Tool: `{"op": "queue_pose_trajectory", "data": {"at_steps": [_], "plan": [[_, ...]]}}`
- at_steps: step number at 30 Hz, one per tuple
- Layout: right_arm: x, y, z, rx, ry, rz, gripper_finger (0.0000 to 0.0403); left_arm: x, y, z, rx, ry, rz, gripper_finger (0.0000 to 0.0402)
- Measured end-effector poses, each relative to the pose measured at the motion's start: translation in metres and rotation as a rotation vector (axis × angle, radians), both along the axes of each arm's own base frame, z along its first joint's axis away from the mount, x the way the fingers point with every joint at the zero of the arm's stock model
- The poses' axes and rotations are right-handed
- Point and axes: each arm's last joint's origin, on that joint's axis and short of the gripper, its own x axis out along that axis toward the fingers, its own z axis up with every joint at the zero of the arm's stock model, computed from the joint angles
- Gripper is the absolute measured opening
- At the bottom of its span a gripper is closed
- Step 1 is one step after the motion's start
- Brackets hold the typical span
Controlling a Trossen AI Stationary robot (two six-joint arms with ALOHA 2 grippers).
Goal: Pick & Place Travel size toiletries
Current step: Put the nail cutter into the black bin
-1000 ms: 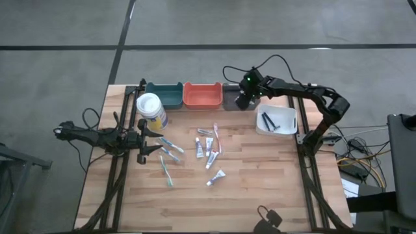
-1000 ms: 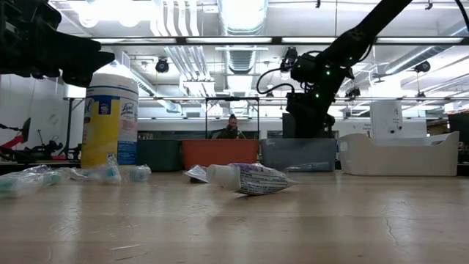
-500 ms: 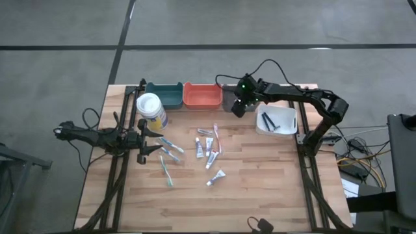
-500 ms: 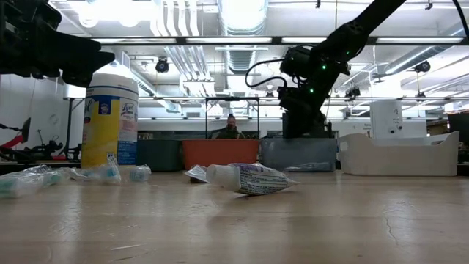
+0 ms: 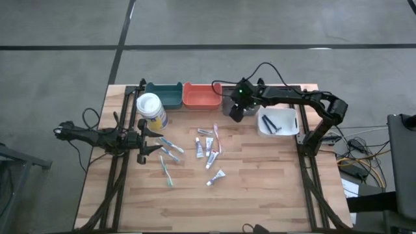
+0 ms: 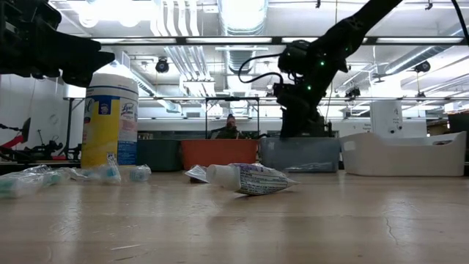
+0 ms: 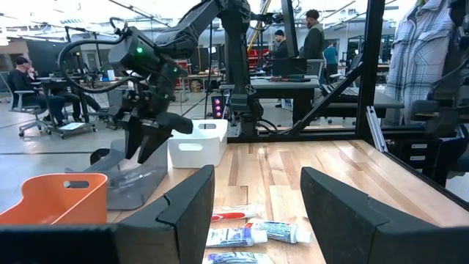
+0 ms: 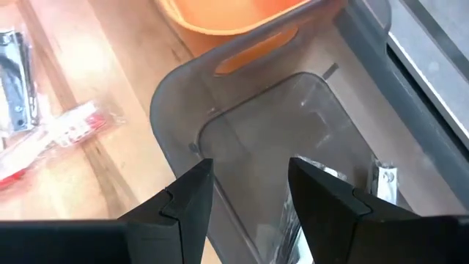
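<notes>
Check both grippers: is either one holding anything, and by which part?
Nothing is held. The right gripper hangs open over the grey bin; the left gripper waits open at the table's left side.

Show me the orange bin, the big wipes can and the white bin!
Orange bin (image 5: 202,95): high view, on its inside floor.
Wipes can (image 5: 149,106): high view, on its white lid.
White bin (image 5: 287,121): high view, on a bare part of its floor.

Toiletries (image 5: 207,148) mid-table (image 5: 260,188), bins (image 5: 201,95) in a row behind, canister (image 5: 151,110) at their left.
</notes>
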Motion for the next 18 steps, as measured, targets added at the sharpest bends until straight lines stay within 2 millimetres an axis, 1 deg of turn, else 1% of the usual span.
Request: {"op": "queue_pose_trajectory", "data": {"at_steps": [6, 9, 12, 18], "plan": [[0.005, 0.01, 0.005, -0.005, -0.019, 0.039, 0.0173, 0.0, 0.0, 0.0, 0.0, 0.0, 0.001, 0.0209], [0.011, 0.014, 0.012, -0.031, -0.03, 0.082, 0.0173, 0.0, 0.0, 0.0, 0.0, 0.0, 0.0, 0.0209], [0.018, 0.016, 0.022, -0.083, -0.041, 0.151, 0.0173, 0.0, 0.0, 0.0, 0.0, 0.0, 0.0, 0.0209], [0.036, 0.026, 0.05, -0.21, -0.071, 0.308, 0.0173, 0.0, 0.0, 0.0, 0.0, 0.001, 0.0, 0.0209]]}}
